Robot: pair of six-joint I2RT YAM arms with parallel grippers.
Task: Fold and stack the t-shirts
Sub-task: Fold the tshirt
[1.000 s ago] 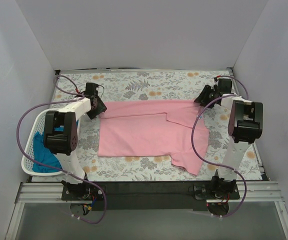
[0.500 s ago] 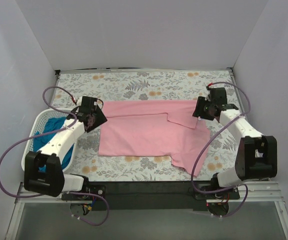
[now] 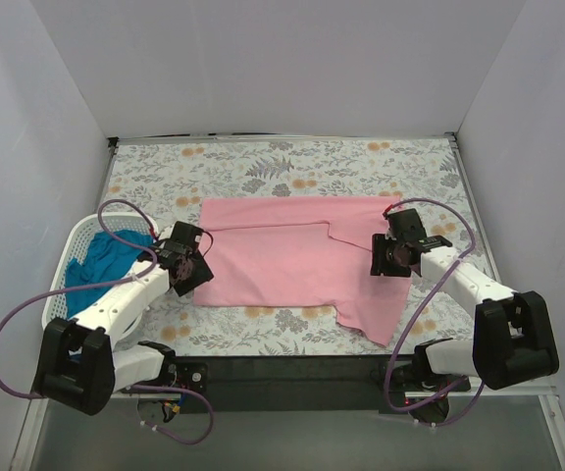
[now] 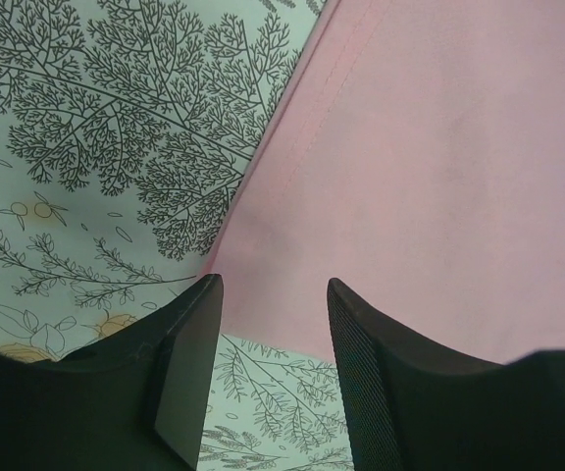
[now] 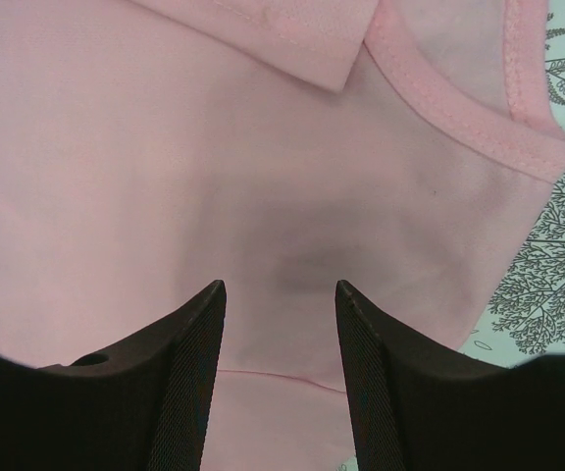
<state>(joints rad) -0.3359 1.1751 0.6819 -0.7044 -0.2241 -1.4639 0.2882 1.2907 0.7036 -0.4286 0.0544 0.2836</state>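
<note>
Stretching side to side across mid-frame, the pink t-shirt (image 3: 282,265) lies under both arms; left gripper (image 4: 273,290) over its lower-left corner, right gripper (image 5: 281,290) over its right part; both jaws apart, empty.

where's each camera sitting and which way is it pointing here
Top external: fixed above and behind the robot, looking down at the table; the left arm, right arm and their bases show.
Left wrist: on the left arm, looking down past the open left gripper at a corner of the pink t-shirt.
Right wrist: on the right arm, looking down past the open right gripper at the shirt's right side.
Shared: both wrist views show the pink t-shirt.
</note>
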